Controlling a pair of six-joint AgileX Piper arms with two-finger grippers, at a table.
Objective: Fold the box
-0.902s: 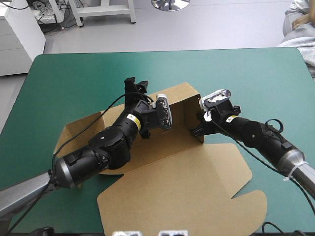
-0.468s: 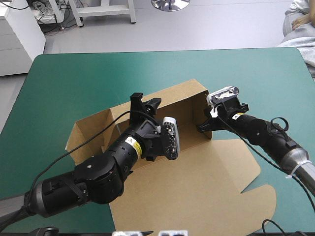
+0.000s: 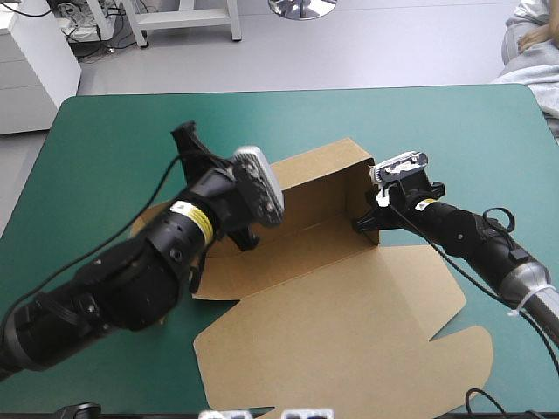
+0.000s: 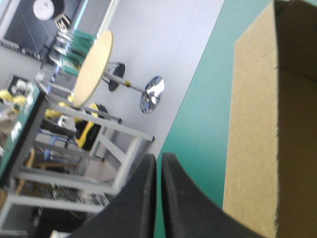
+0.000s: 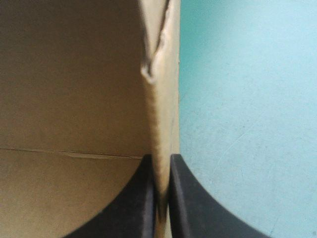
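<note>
The brown box (image 3: pixel 319 179) lies mid-table with its back wall and right end wall raised; the wide lid panel (image 3: pixel 349 340) lies flat toward the near edge. My right gripper (image 3: pixel 368 220) is shut on the top edge of the right end wall (image 5: pixel 161 99), the board pinched between its black fingers (image 5: pixel 146 198). My left gripper (image 3: pixel 186 136) is lifted above the box's left end and points away over the table, shut with nothing between its fingers (image 4: pixel 143 198). In the left wrist view the box's wall (image 4: pixel 252 124) stands beside the gripper.
The left arm covers the box's left flap (image 3: pixel 153 214). Bare teal-green cover (image 3: pixel 419 122) lies beyond the box, and more lies to its right (image 5: pixel 247 99).
The left arm rose out of the box and swung left, and its fingers went from open to shut. The right gripper kept its hold on the end wall.
</note>
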